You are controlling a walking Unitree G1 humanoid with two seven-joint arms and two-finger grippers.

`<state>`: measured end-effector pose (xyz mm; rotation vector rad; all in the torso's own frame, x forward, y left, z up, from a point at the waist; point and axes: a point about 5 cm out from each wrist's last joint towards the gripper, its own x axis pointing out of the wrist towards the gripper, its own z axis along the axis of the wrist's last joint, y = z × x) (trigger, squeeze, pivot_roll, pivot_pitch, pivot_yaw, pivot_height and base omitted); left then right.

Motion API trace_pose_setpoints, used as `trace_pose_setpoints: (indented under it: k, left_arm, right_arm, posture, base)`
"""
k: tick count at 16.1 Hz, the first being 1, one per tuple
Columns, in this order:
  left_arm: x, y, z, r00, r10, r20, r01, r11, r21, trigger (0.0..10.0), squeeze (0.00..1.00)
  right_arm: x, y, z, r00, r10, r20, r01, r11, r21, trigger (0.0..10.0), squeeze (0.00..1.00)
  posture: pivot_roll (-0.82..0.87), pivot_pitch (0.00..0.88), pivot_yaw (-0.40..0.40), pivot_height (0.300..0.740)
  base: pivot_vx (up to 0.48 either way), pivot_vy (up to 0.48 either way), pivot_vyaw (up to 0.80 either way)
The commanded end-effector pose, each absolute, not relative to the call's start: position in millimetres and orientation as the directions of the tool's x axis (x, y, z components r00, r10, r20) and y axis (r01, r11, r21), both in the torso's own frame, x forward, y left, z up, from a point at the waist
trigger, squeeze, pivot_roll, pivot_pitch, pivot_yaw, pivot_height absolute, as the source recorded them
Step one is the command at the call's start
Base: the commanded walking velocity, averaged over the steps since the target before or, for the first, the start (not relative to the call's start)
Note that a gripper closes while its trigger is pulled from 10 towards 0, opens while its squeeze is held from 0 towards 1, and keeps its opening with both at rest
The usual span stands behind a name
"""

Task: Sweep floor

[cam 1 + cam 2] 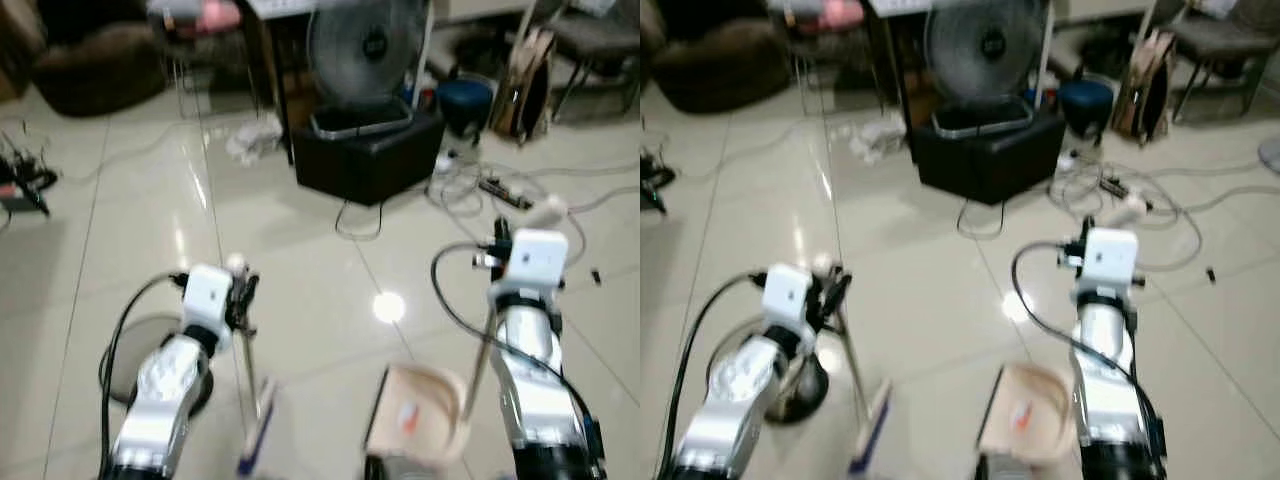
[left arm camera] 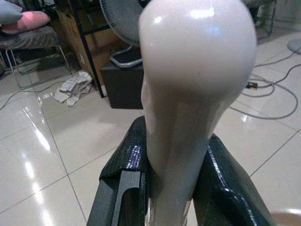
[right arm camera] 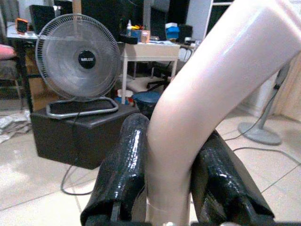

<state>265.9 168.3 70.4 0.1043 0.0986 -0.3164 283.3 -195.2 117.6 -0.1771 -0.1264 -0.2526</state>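
Left claw (image 2: 171, 183): we see its 2 black fingers (image 2: 124, 174) clamped tight on the cream knob end of the broom handle (image 2: 193, 89).
Broom (image 1: 250, 400): thin handle slants down from our left claw to a purple-edged head near the floor, beside the dustpan.
Right claw (image 3: 169, 188): closed around the curved cream dustpan handle (image 3: 207, 89).
Dustpan (image 1: 415, 415): beige pan, low between our 2 arms, with a small orange scrap inside.
Floor (image 1: 300, 270): glossy pale tiles.
Ahead: a fan (image 3: 77, 59) on a black box (image 1: 365, 155), loose cables (image 1: 470, 190) to its right.
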Motion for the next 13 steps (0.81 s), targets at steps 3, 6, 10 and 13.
trace_pose_setpoints:
  k: [3,6,10,13]
  left_arm:
    - [272,170,77,0.956,-0.278,-0.097,0.286,0.955,0.08,10.0,0.0]
    - [275,166,80,0.954,-0.288,-0.087,0.296,0.951,0.088,10.0,0.0]
    - [277,164,85,0.958,-0.276,-0.074,0.282,0.956,0.078,10.0,0.0]
    - [276,163,85,0.959,-0.275,-0.073,0.28,0.957,0.075,10.0,0.0]
  right_arm:
    - [287,-187,121,0.971,-0.189,0.143,0.207,0.971,-0.122,10.0,0.0]
    - [288,-184,122,0.977,-0.159,0.139,0.175,0.978,-0.117,10.0,0.0]
    - [289,-179,126,0.978,-0.113,0.172,0.14,0.978,-0.154,10.0,0.0]
    - [290,-179,126,0.979,-0.101,0.177,0.131,0.977,-0.17,10.0,0.0]
  posture:
    - [-0.02,0.057,0.059,0.74]
    - [-0.01,0.054,0.053,0.74]
    - [-0.01,0.04,0.046,0.74]
    - [-0.01,0.032,0.045,0.74]
  base:
    - [0.0,0.0,0.0]
    - [0.0,0.0,0.0]
    - [0.0,0.0,0.0]
    - [-0.253,0.0,0.0]
